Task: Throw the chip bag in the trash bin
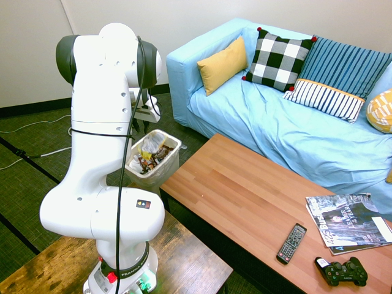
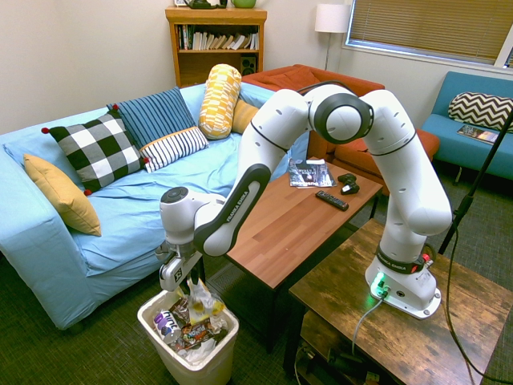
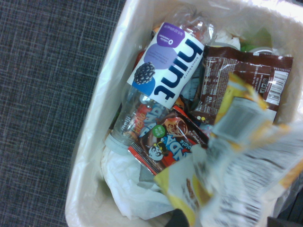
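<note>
At near left in the second exterior view, the chip bag (image 2: 206, 305) sits in the mouth of the trash bin (image 2: 228, 350); light, slippery foil, likely crumpling easily, best pinched at a crimped edge. Above, the end effector (image 1: 141, 127) points down, fingers parted, the arm (image 2: 276, 128) arching from the right.

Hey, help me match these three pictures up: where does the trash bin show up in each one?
First exterior view: left of the middle, between the arm and the coffee table's far end.
Second exterior view: the trash bin is at the bottom, left of center, below the end effector.
Wrist view: it fills most of the picture, from the middle to the right.
Shared landmark: the yellow and silver chip bag, at the bin in all three.
</note>
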`<state>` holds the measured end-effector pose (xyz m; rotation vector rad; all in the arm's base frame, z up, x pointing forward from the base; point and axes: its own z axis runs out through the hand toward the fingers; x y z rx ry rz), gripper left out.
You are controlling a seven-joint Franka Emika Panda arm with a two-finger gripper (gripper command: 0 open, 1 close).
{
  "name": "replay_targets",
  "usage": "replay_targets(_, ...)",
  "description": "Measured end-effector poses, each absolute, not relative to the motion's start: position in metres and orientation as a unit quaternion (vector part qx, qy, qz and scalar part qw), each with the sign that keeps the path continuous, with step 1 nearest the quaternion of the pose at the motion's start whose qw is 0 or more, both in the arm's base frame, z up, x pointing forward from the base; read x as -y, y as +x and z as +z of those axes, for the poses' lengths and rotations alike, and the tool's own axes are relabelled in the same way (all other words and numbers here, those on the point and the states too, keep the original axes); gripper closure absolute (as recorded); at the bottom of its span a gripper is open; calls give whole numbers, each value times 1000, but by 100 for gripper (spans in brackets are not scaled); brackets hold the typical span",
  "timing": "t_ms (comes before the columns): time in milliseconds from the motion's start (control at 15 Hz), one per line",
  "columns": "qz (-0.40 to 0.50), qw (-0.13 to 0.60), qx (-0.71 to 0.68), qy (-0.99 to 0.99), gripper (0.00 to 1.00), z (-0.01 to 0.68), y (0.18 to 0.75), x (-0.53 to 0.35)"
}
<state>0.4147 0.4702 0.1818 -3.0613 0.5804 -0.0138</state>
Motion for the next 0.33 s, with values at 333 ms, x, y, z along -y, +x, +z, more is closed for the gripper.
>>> replay_targets(333,-1,16,-184,-983,0,183,415,-471)
